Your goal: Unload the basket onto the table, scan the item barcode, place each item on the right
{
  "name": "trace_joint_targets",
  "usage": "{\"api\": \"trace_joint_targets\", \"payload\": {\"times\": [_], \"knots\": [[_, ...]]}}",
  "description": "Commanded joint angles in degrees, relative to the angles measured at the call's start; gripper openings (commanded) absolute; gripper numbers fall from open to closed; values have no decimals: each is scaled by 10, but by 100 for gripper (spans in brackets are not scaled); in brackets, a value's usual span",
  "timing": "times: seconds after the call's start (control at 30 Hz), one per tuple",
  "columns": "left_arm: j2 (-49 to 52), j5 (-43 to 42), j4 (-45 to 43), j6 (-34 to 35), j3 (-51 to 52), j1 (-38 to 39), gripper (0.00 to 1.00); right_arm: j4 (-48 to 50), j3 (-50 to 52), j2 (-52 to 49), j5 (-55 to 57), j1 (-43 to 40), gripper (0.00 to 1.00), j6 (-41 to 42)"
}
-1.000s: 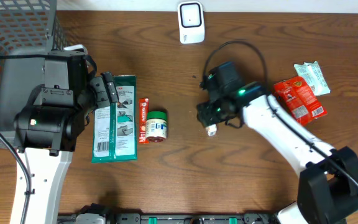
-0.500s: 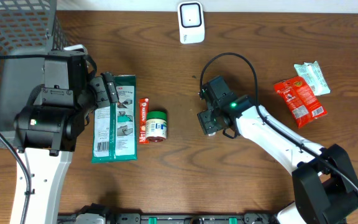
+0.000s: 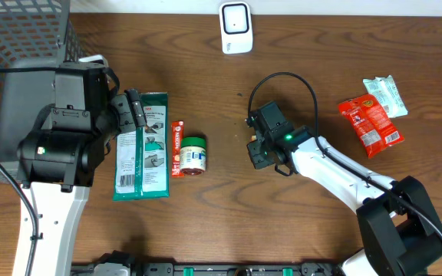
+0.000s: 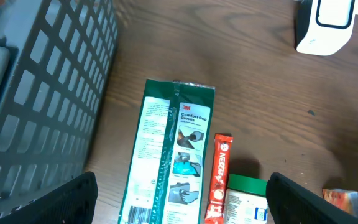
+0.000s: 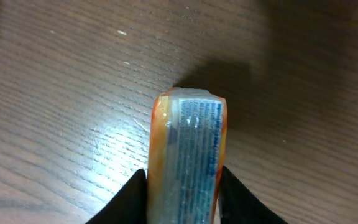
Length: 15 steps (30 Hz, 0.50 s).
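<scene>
In the right wrist view, a small orange-edged packet [image 5: 188, 149] with blue print stands on edge on the wooden table. My right gripper [image 5: 184, 193] is shut on it, one black finger pressed against each side. Seen from overhead, the right gripper [image 3: 258, 153] sits at the table's middle and covers the packet. The white barcode scanner [image 3: 235, 27] stands at the back edge and also shows in the left wrist view as the scanner [image 4: 325, 25]. My left gripper [image 4: 179, 202] hangs open above a green glove pack [image 4: 169, 155], holding nothing.
A grey wire basket [image 3: 14, 46] fills the back left. Beside the glove pack [image 3: 144, 149] lie a red tube [image 3: 176, 147] and a green-lidded jar [image 3: 193, 155]. A red snack bag [image 3: 368, 123] and a white-green packet [image 3: 382, 93] lie at the right.
My right gripper has lowered over the small packet and its jaws have closed onto its sides. The left arm has not moved.
</scene>
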<state>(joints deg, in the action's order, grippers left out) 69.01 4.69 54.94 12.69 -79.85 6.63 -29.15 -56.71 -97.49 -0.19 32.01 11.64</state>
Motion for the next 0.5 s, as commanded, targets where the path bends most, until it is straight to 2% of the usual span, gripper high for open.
{"api": "trace_joint_targets", "payload": {"times": [0.0,0.1,0.23,0.43,0.47], "knots": [[2,5,-1,5,-2,-1,87,7,4,-7,1,2,30,3],[2,5,-1,5,-2,-1,87,7,3,-7,1,2,37,3],[2,5,-1,5,-2,-1,87,7,3,-7,1,2,37,3],[2,5,-1,5,-2,-1,87,7,3,-7,1,2,27,3],[2,5,-1,5,-2,-1,87,7,2,-7,3,2,18,3]]}}
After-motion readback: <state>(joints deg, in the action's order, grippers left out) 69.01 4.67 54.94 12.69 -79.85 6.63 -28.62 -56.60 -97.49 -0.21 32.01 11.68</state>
